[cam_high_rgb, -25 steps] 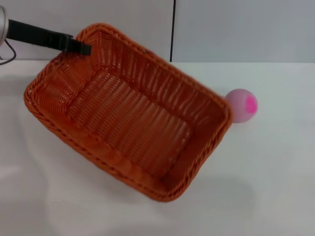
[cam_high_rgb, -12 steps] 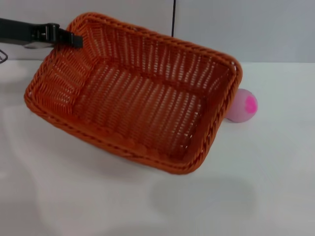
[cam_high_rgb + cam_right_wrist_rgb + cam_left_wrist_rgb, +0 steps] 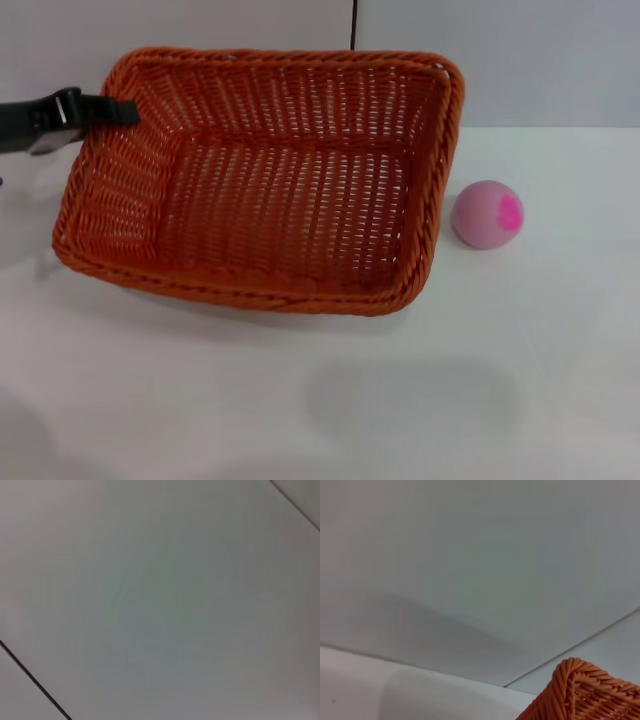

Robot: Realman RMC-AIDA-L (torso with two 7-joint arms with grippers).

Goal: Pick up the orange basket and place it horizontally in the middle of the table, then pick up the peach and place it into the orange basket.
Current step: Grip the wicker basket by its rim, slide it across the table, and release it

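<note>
Left gripper jaws clamped on basket rim, basket tilted above tabletop. Peach lies beyond basket's far end. Lower level, release only once the base sits flat.

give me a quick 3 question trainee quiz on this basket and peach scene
1. True or false: the peach lies inside the orange basket.
2. Which hand grips the basket rim? A) left B) right
3. Fill in: the peach sits on the ____ table.

Key:
1. False, it rests on the table beside the basket, on the robot's right.
2. A, the left hand at the far left corner.
3. White.
</note>
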